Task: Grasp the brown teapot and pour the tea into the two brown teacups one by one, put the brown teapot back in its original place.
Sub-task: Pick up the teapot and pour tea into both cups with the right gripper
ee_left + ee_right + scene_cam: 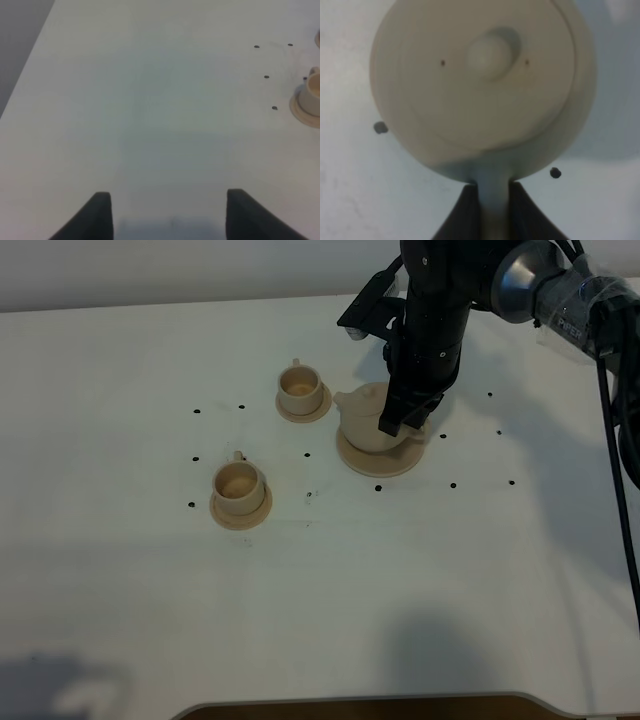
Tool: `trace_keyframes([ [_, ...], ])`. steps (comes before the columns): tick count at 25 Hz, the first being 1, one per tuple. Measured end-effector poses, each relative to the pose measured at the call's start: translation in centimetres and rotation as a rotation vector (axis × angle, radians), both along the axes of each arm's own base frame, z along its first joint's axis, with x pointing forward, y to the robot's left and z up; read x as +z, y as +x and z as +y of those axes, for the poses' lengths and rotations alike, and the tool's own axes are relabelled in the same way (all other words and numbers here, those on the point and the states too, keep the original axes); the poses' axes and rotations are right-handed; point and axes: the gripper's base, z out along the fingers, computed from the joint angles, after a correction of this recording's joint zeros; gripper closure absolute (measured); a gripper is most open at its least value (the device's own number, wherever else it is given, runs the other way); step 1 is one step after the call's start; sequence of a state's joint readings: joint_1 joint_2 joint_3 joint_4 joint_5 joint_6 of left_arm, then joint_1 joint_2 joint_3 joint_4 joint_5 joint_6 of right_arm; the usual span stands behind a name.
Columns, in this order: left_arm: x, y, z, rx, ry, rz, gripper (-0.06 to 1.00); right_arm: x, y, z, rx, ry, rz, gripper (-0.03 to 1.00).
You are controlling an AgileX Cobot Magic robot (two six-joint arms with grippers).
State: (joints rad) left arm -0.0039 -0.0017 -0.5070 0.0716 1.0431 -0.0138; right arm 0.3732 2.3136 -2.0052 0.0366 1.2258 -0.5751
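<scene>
The brown teapot (365, 418) is over its wide round saucer, the original place (380, 462); I cannot tell whether it rests on it. My right gripper (402, 420) reaches down from above and is shut on the teapot's loop handle. In the right wrist view the lid and knob of the teapot (485, 75) fill the frame, and the handle sits pinched in the right gripper (492, 195). Two brown teacups stand on small saucers, one (300, 388) left of the teapot and one (238, 485) nearer the front. My left gripper (167, 220) is open over bare table.
Small black dots mark the white table (300, 590) around the tea set. The right arm (440, 300) comes in from the back right, with cables at the right edge. The near teacup (314, 92) shows at the edge of the left wrist view.
</scene>
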Motion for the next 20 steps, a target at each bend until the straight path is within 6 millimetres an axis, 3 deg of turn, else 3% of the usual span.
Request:
trace_keyframes([
  [7,0.0,0.0,0.0,0.000,0.000,0.000,0.41,2.4,-0.3,-0.1,-0.001,0.020,-0.045,0.86],
  [20,0.0,0.0,0.0,0.001,0.000,0.000,0.41,3.1,0.4,1.7,0.106,-0.086,-0.267,0.86],
])
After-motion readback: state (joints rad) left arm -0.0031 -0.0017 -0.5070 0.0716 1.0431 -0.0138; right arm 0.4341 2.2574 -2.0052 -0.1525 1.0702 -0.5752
